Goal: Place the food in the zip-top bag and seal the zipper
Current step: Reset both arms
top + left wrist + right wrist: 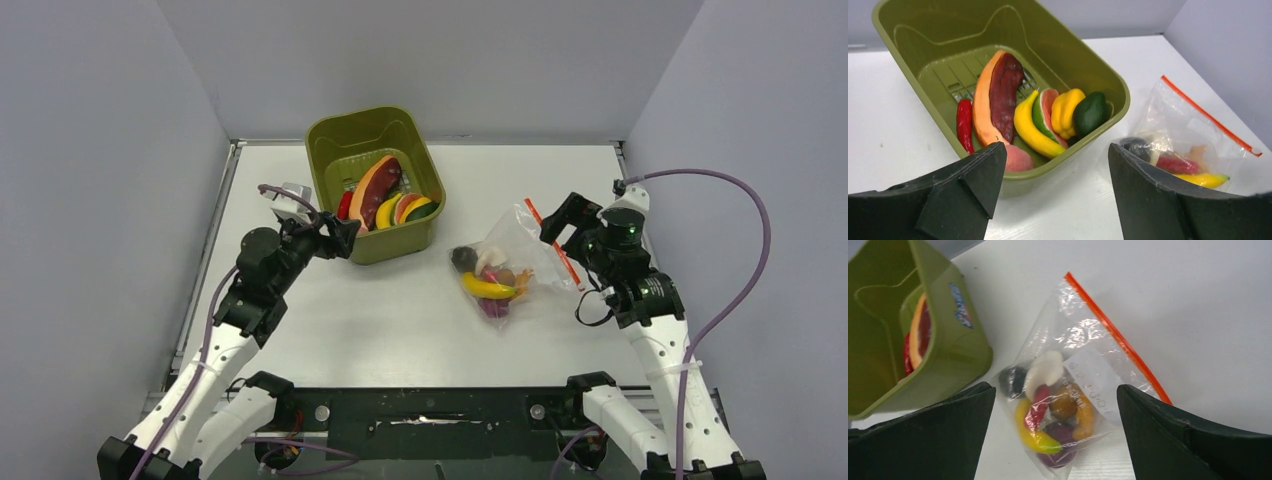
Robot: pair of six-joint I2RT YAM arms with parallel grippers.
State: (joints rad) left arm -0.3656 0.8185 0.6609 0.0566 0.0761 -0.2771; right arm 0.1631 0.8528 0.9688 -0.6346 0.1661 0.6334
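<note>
The clear zip-top bag (510, 250) lies flat on the table right of centre and holds food: a yellow banana (1035, 437), a red pepper (1040, 407), a purple piece (1060, 432) and a dark round piece (1012, 380). Its red-orange zipper (1118, 337) runs along the far-right edge; I cannot tell whether it is sealed. My right gripper (562, 218) is open and empty above the bag's zipper side. My left gripper (343, 236) is open and empty at the near-left corner of the bin, which holds more food: a banana (1033, 132), a red chili (964, 122) and a green piece (1090, 114).
The olive-green plastic bin (420, 232) stands at the back centre, left of the bag. Grey walls close off the table on the left, right and back. A strip of bare table separates the bin from the bag.
</note>
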